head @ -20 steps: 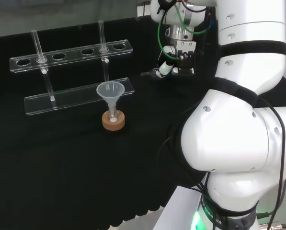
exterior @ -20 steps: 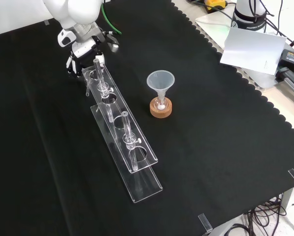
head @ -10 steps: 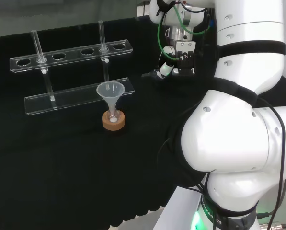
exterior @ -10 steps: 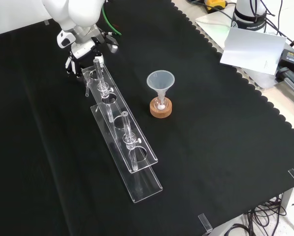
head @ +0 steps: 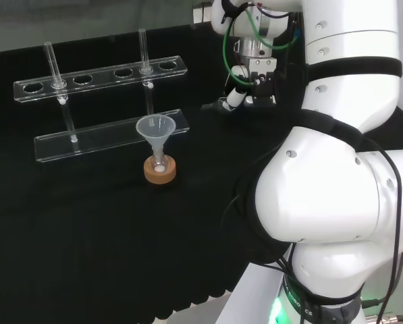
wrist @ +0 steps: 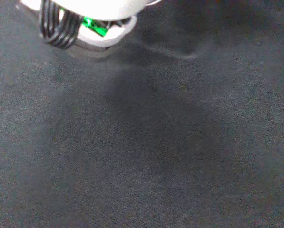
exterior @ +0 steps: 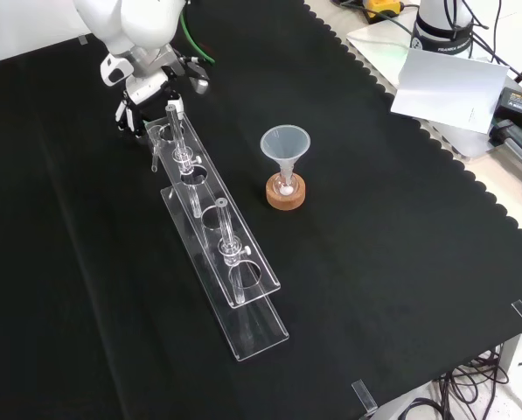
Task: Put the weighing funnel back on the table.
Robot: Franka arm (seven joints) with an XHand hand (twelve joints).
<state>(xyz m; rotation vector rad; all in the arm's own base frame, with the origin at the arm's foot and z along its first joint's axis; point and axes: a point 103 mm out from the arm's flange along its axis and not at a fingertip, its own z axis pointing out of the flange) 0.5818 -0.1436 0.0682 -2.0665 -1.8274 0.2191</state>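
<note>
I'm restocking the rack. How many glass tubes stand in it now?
None that I can see. In the head view, the two clear uprights are the rack's own support posts. Clear glass may be hidden.

The black cloth-covered bench (exterior: 374, 262) is occupied by a long clear plastic tube rack (exterior: 205, 194) and a round cork ring (exterior: 285, 194).

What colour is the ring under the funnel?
Light brown: the cork ring shows best in the front view.
</note>
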